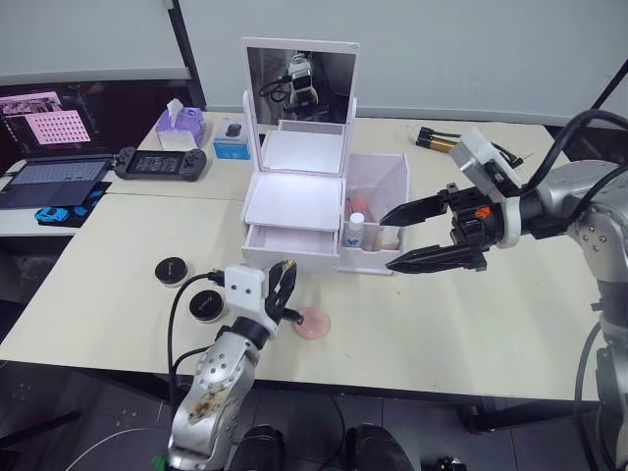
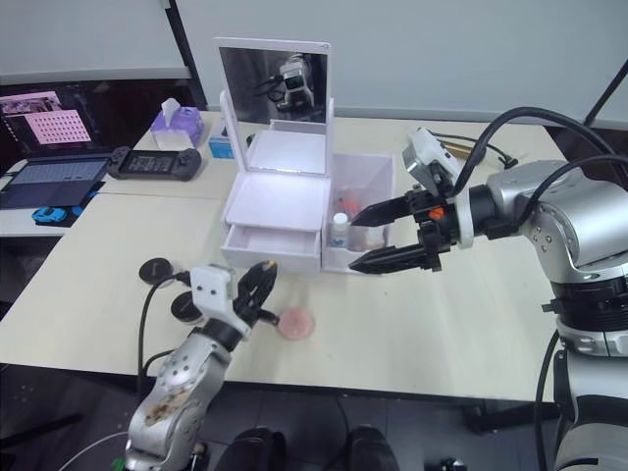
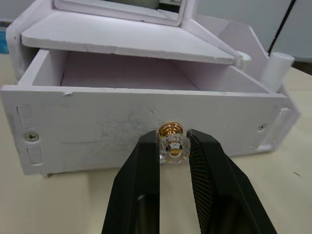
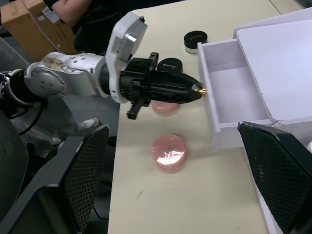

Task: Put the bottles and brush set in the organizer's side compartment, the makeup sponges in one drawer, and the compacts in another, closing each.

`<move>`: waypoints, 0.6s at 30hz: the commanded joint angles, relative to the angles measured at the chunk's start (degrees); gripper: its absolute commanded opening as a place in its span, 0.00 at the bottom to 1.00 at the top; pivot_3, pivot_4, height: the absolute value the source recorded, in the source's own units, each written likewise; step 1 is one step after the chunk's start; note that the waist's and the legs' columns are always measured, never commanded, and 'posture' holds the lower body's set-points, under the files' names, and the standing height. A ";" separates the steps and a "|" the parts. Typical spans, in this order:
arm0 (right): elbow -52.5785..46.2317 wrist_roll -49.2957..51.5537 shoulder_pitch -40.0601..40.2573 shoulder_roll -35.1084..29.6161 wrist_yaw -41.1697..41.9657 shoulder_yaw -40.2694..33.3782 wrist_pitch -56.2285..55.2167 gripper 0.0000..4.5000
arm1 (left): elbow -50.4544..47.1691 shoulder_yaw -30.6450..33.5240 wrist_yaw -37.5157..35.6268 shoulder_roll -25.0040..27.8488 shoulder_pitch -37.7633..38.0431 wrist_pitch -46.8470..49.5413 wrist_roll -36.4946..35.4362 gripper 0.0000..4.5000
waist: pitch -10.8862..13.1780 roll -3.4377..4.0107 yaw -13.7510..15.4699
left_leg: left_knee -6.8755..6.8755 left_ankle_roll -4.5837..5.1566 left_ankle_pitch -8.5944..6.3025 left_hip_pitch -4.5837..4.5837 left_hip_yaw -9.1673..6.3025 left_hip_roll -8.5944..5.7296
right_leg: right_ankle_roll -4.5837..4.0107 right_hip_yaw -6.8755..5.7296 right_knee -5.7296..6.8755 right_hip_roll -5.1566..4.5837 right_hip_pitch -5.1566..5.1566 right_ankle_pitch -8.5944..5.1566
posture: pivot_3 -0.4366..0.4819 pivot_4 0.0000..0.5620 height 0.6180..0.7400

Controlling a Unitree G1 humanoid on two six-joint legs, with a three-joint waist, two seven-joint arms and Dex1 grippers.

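**Item count, table scene**

One organizer (image 1: 294,201) is seen, with one drawer (image 3: 141,124) pulled open and one knob (image 3: 171,141) on it. Two black compacts (image 1: 172,270) (image 1: 205,306) are counted at its 8 o'clock. Two pink makeup sponges (image 4: 168,152) (image 4: 163,107) are counted. One bottle (image 1: 355,229) is made out in the side compartment (image 1: 378,186); further contents cannot be told.

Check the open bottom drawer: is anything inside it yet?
The drawer shows a bare pale floor wherever visible. Its rear part lies under the shelf above, so that is hidden. The left gripper has its jaws shut on the drawer knob.
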 commanded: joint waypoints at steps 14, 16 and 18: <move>-0.28 0.13 1.59 0.88 -0.72 -1.70 -2.88 1.00 | -13.27 1.17 -1.51 5.11 5.26 10.12 -9.13 0.12 | 0.00 0.00 0.04 | 0.00 0.01 0.00 0.00 -0.17 -0.05 | 0.00 -0.01 -0.02 0.00 0.03 0.00 | 0.48 0.27 0.88; -0.02 -0.13 1.66 0.82 -0.72 -1.65 -3.50 1.00 | -13.28 1.68 -1.80 6.00 5.27 9.61 -8.49 0.12 | 0.00 0.00 0.02 | 0.00 0.01 0.00 0.00 -0.18 -0.05 | 0.00 -0.01 -0.03 0.00 0.03 0.00 | 0.48 0.27 0.88; 0.00 -0.10 1.73 0.76 -0.82 -1.70 -3.71 1.00 | -13.08 2.53 -1.77 6.27 5.57 10.05 -9.40 0.20 | 0.00 0.00 -0.04 | 0.00 0.01 0.00 0.00 -0.18 -0.04 | -0.01 0.00 -0.03 0.01 0.03 0.00 | 0.48 0.27 0.88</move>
